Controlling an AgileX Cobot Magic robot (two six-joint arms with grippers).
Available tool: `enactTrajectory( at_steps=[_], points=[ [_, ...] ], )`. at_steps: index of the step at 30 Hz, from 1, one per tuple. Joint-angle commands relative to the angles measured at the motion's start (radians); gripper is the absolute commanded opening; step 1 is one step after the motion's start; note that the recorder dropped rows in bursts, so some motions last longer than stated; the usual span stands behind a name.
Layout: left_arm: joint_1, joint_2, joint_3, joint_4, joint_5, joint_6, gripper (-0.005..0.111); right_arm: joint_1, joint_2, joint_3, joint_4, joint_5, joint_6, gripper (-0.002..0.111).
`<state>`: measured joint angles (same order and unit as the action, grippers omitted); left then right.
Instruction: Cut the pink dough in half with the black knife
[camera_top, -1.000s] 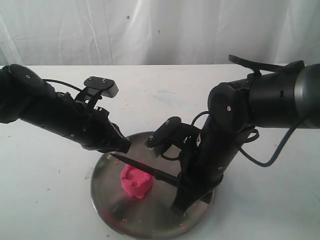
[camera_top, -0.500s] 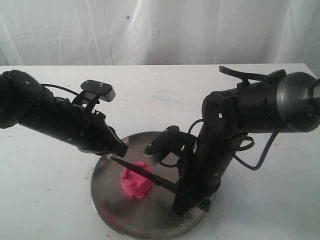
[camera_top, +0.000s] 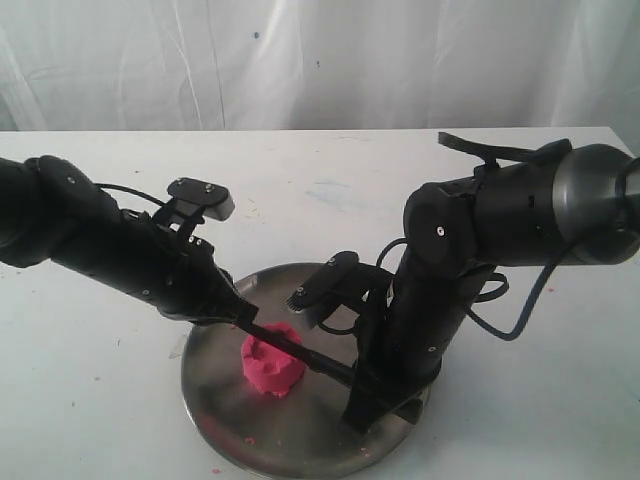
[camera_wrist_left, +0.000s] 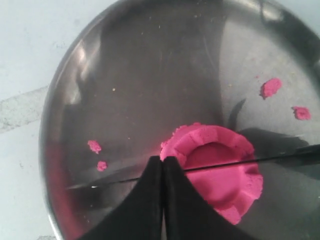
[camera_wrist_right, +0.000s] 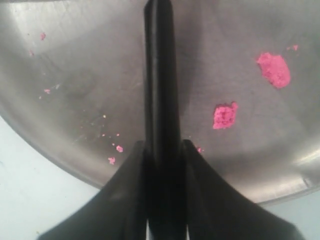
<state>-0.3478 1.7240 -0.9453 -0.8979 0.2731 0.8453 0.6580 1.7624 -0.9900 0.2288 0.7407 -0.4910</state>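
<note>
The pink dough (camera_top: 268, 372) is one round lump with a notched rim on the steel plate (camera_top: 300, 440). The black knife (camera_top: 300, 350) lies across its top, its thin blade (camera_wrist_left: 280, 156) crossing the dough (camera_wrist_left: 220, 187) in the left wrist view. My right gripper (camera_top: 360, 385) is shut on the knife's handle (camera_wrist_right: 160, 75), which runs out between its fingers (camera_wrist_right: 162, 147). My left gripper (camera_top: 243, 318) is shut and sits over the blade near its tip, at the dough's edge (camera_wrist_left: 163, 159). The blade passes under the joined fingertips.
Small pink crumbs (camera_wrist_left: 271, 87) (camera_wrist_right: 225, 115) are scattered over the plate (camera_wrist_left: 150, 60). The plate (camera_wrist_right: 75, 75) stands on a white table (camera_top: 90, 400) near its front edge, with a white curtain behind. Both bulky arms lean in over the plate.
My left gripper has moved down onto the blade's tip end. The knife has dropped lower onto the dough. The right arm shifted slightly a second ago, then held still.
</note>
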Motion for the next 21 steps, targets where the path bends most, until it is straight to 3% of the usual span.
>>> enactTrajectory(
  at_steps=[1, 21],
  points=[
    [-0.004, 0.026, 0.008, -0.014, 0.004, -0.004, 0.0, 0.002, 0.001, 0.004, 0.006, -0.009, 0.006, 0.0],
    [-0.004, 0.062, 0.008, -0.014, 0.007, -0.004, 0.0, 0.002, 0.011, 0.004, 0.006, -0.025, -0.003, 0.0]
  ],
)
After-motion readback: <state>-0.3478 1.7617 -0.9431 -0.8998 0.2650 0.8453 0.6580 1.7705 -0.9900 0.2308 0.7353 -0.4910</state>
